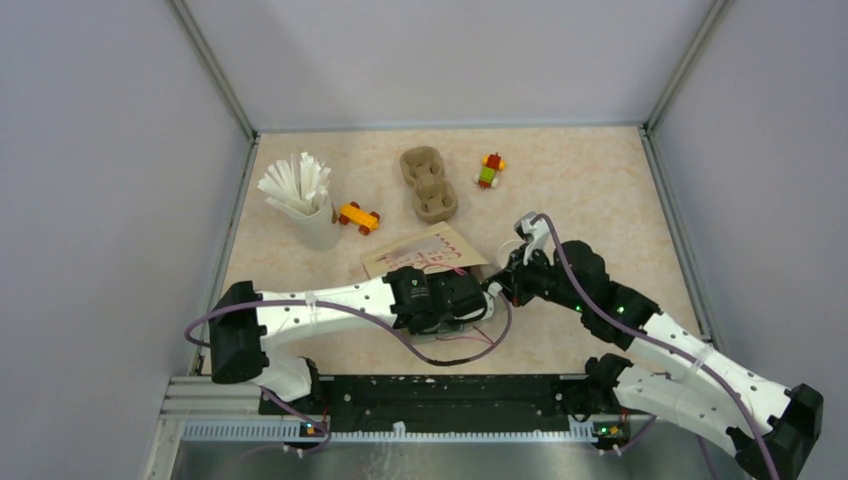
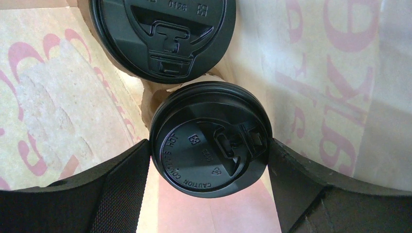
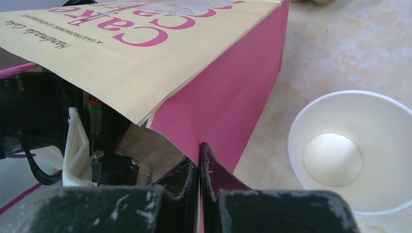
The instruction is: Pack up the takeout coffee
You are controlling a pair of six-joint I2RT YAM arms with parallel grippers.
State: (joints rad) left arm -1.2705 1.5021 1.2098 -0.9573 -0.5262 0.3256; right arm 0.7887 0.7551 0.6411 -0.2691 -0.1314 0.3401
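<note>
A paper bag (image 1: 425, 250) with pink sides and pink lettering stands on the table, its mouth facing up. My left gripper (image 2: 209, 160) reaches inside it. Between its fingers (image 2: 121, 194) sits a takeout coffee cup (image 2: 209, 141), black lid facing the camera and touching both fingers. A second lidded cup (image 2: 163, 34) rests just beyond it in the bag. My right gripper (image 3: 200, 155) is shut on the bag's pink side panel (image 3: 228, 92) at the mouth. From above, the two grippers meet at the bag's near right corner (image 1: 497, 290).
An empty white cup (image 3: 350, 150) without a lid stands right of the bag. Farther back are a beige cup of white sticks (image 1: 300, 195), a brown pulp cup tray (image 1: 428, 182) and two toy brick models (image 1: 358, 216) (image 1: 490, 170). Grey walls enclose the table.
</note>
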